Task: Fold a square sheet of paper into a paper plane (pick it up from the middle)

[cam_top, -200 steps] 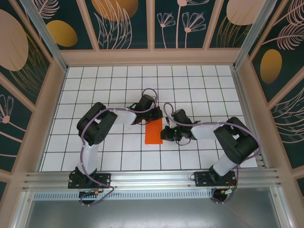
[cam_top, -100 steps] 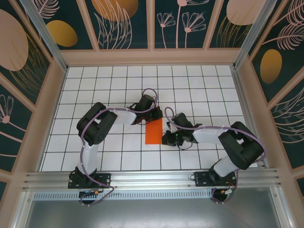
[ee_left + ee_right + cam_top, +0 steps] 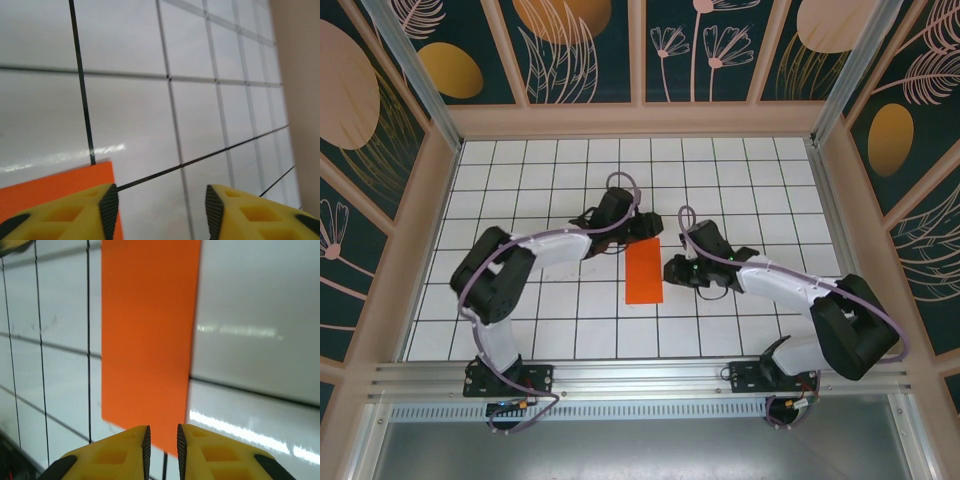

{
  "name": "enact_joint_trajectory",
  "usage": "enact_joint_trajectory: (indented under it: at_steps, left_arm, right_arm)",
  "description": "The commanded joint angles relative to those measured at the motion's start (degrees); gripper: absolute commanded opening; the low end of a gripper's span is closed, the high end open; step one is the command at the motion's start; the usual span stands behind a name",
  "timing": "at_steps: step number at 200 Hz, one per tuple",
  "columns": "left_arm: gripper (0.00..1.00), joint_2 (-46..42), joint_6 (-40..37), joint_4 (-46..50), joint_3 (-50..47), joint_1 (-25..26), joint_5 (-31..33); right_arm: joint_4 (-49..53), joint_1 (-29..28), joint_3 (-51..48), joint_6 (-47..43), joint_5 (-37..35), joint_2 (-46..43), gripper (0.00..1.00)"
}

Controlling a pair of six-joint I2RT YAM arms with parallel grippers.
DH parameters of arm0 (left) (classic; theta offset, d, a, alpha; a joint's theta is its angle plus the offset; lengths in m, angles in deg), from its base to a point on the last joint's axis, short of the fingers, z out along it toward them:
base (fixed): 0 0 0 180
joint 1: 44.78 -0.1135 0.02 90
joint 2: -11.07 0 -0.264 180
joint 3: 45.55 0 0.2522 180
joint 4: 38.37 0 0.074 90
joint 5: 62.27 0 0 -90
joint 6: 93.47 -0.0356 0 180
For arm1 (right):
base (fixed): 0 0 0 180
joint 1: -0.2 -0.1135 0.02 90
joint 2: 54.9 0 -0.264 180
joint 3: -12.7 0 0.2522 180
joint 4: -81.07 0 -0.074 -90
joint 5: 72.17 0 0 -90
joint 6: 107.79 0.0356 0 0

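**Colours, current state**

paper [image 3: 643, 271]: plain bright orange, unmarked.
table [image 3: 520, 170]: glossy white, thin black grid.
left gripper [image 3: 157, 212], right gripper [image 3: 161, 442]: yellow fingers [image 3: 65, 217], black ribbed pads [image 3: 109, 210].
left arm [image 3: 555, 245], right arm [image 3: 785, 285]: black joints, white links, lilac cables [image 3: 620, 175].
walls [image 3: 770, 40]: dark teal, peach and gold leaf-and-flower art.
frame [image 3: 640, 120]: beige.
rail [image 3: 640, 378]: silver.

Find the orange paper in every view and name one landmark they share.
Top external: paper at the centre of the table.
Left wrist: paper in the bottom-left corner.
Right wrist: paper as a tall strip left of centre.
Shared landmark: the table's black grid lines.
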Motion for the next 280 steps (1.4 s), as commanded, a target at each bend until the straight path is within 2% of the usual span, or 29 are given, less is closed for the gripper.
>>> enact_joint_trajectory:
  at_steps: [1, 58, 131, 163, 196, 232, 280]
  left_arm:
    - [0.55, -6.86, 0.39, 2.32, -4.19, -1.79, 4.21]
    - [0.66, -17.82, 4.04, 2.79, -19.24, -5.17, 6.39]
    - [0.67, -20.38, 7.12, -1.09, -26.66, -5.16, 0.31]
    - [0.67, -20.29, 8.64, -4.73, -27.99, -5.21, -3.40]
    - [0.67, -20.45, 8.86, -4.67, -28.69, -5.17, -2.70]
    - [0.67, -21.14, 9.53, -3.83, -29.85, -5.20, 0.94]
    - [0.73, -23.52, 9.85, -1.00, -30.40, -5.18, 6.96]
  right_arm:
    - [-2.00, 0.10, 4.50, -2.41, -4.06, 4.43, 0.27]
    - [-4.88, -0.14, 15.18, -4.72, -5.95, 21.39, 0.27]
    - [-5.27, 0.17, 20.69, -1.73, -13.71, 31.13, 0.27]
    - [-7.37, 0.71, 21.28, 0.97, -13.22, 32.03, 0.27]
    - [-6.32, 0.54, 21.87, 0.14, -10.15, 27.78, 0.28]
    - [-1.46, -0.39, 19.33, -0.62, -7.93, 21.22, 0.29]
    - [0.83, -4.40, 15.70, 2.11, -5.41, 22.01, 0.28]
